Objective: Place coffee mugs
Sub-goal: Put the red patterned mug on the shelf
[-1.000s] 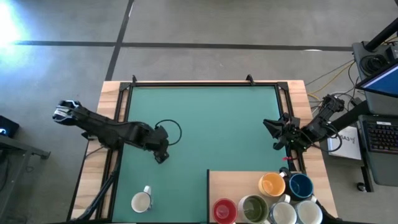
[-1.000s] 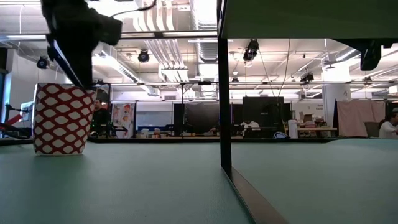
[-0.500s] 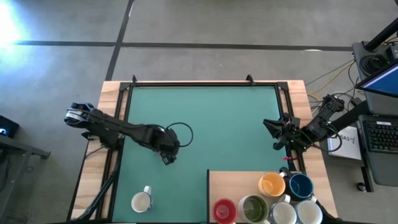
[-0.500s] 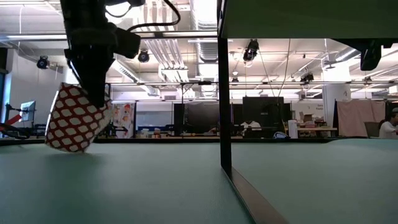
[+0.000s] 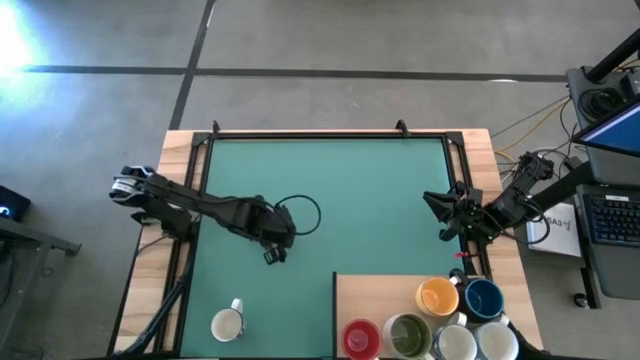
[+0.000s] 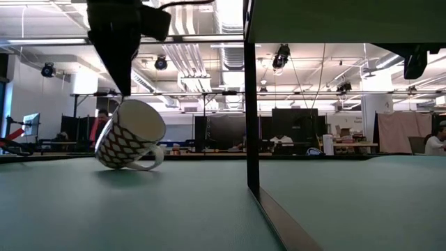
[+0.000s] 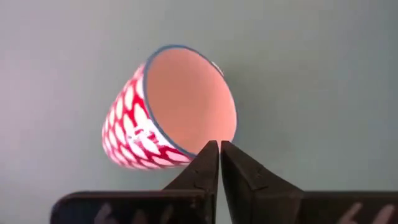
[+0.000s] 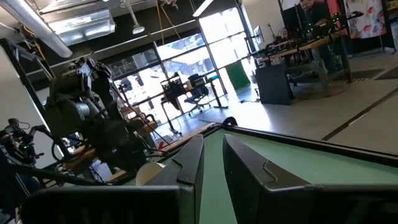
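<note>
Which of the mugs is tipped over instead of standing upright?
The red-and-white patterned mug under the left gripper, leaning with its handle toward the mat. The white mug and the mugs on the wooden board stand upright, mouths up.

Open green mat (image 5: 380, 190) mid-table (mugs (image 5: 440, 325) crowding one corner)

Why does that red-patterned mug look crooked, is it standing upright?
Tipped. The red-patterned mug leans on its lower edge, handle near the mat, its open mouth empty in the left wrist view.
</note>
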